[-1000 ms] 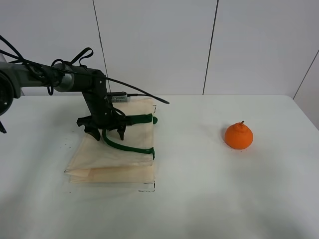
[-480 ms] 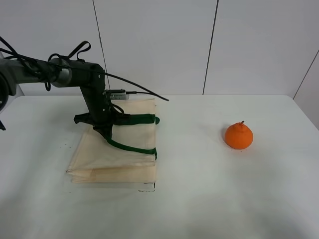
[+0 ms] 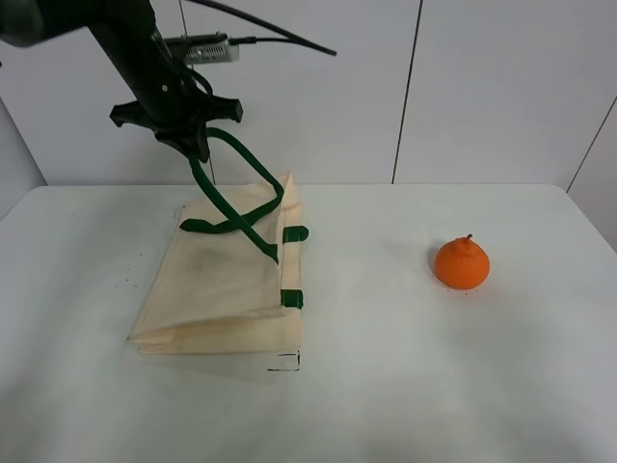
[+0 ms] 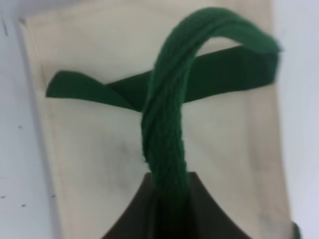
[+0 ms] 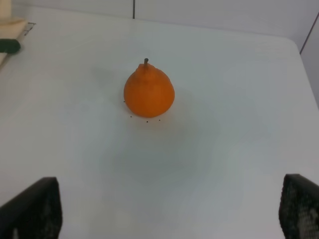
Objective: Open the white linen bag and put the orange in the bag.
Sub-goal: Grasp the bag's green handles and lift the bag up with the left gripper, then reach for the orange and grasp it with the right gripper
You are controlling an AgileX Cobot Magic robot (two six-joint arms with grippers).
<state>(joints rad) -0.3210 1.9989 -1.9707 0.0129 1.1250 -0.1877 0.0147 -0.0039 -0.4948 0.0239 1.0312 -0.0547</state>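
Surface: a white matte table (image 3: 405, 386) with a few dark specks. A black corner mark (image 3: 287, 364) sat just beside the bag's near corner.

Room: a wall (image 3: 501, 87) of white panels with thin dark seams stood directly behind the table.

Item one: the white linen bag (image 3: 217, 289) lay flat on the table's left half. One dark green strap (image 3: 224, 183) was drawn up off it in a loop.

Item two: the left gripper (image 3: 196, 145) was held well above the bag, its fingers pinched on the raised strap.

Item three: the orange (image 3: 462, 263) stood stem up on the table's right half, well apart from the bag.

Item four: the right gripper (image 5: 164, 206) hung well away from the orange, fingers spread wide and holding nothing.
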